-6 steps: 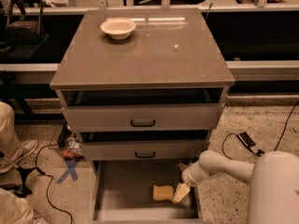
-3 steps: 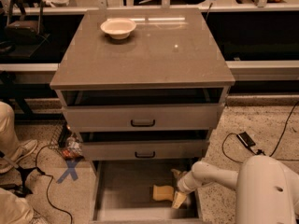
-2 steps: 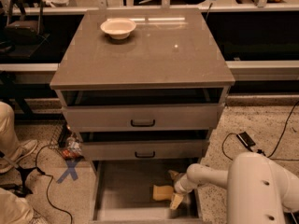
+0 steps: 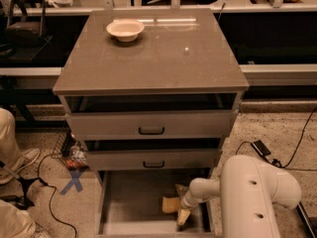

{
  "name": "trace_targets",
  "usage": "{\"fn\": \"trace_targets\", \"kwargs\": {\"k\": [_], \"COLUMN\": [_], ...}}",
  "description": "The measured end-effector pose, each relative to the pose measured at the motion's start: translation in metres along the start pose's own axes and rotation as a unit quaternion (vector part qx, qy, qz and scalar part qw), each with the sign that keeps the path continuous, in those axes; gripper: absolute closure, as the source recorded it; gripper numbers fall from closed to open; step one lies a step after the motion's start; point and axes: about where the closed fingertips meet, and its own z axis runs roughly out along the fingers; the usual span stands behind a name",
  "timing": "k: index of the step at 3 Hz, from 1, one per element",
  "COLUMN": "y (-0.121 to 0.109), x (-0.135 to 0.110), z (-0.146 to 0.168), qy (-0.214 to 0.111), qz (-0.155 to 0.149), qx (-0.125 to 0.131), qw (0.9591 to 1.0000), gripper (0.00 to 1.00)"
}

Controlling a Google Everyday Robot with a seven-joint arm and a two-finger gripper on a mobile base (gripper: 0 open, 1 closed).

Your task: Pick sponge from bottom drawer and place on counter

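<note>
The bottom drawer (image 4: 130, 205) is pulled open at the foot of the cabinet. The pale-yellow sponge (image 4: 170, 204) lies on its grey floor, right of centre. My gripper (image 4: 183, 215) reaches down into the drawer from the right and sits at the sponge's right end, touching or just over it. My white arm (image 4: 257, 192) fills the lower right. The counter (image 4: 163, 53) is the glossy grey-brown top of the cabinet.
A round cream bowl (image 4: 125, 29) stands on the counter's far left. Two wider drawers with black handles (image 4: 151, 130) sit slightly open above the bottom drawer. Cables and a blue X mark (image 4: 72, 181) lie on the floor at left, and a person's leg (image 4: 12, 148) is at the left edge.
My arm has swung further into view and the gripper has shifted left and lower, closer onto the sponge's right end. The sponge has stayed in place.
</note>
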Motion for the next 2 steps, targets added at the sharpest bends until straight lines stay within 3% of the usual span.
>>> {"fn": "trace_targets", "kwargs": {"k": [2], "y": [-0.0016], "x": [0.0117], "z": [0.0213], "qy": [0.008], "qz": [0.011], "qx": [-0.015], "qw": [0.9998], "gripper": [0.00]}}
